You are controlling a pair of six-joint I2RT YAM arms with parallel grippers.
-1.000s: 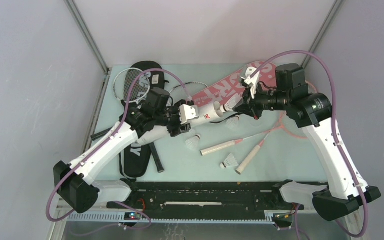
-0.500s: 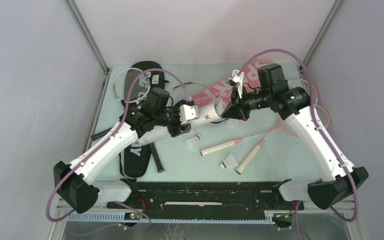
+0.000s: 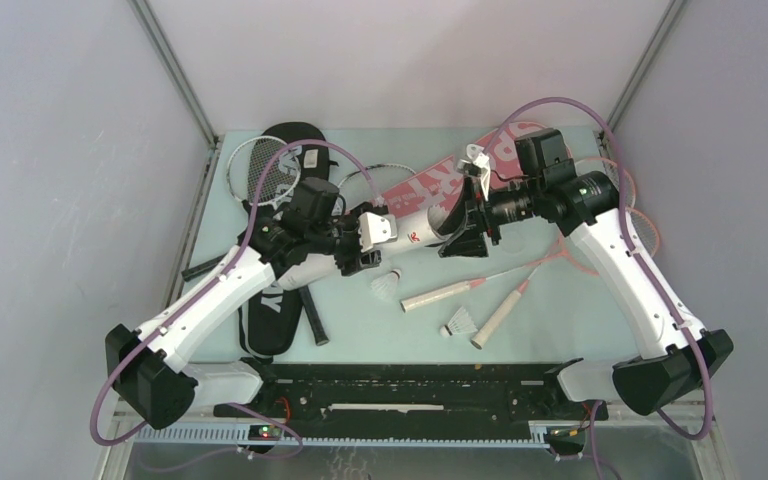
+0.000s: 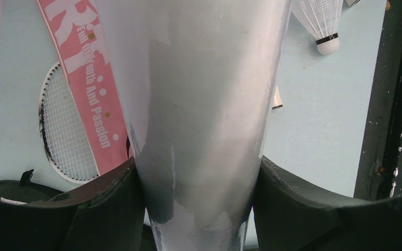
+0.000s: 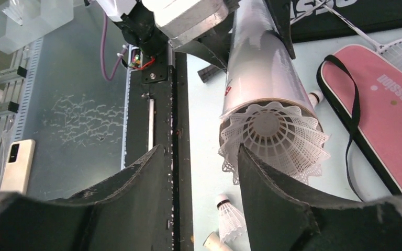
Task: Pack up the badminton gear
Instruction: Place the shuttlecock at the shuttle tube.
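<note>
Left gripper (image 4: 196, 163): jaws pressed against both sides of the long white tube (image 4: 204, 78), which is raised over the table (image 3: 580, 300). Right gripper (image 5: 200, 151): jaws spread and holding nothing, just before the tube's mouth, where one shuttlecock (image 5: 272, 138) sits skirt outward. A loose shuttlecock (image 3: 387, 287) lies on the table below, with the pink cover (image 3: 425, 182) beyond.

The pink racket cover (image 4: 91, 99) carries the white line "Full of Youth And Passion" beside parts of larger white letters, the black racket cover (image 5: 387, 13) shows only the white letters "SSO" at the frame's edge, and the long white tube (image 5: 256, 57) bears a red mark too small to read.
</note>
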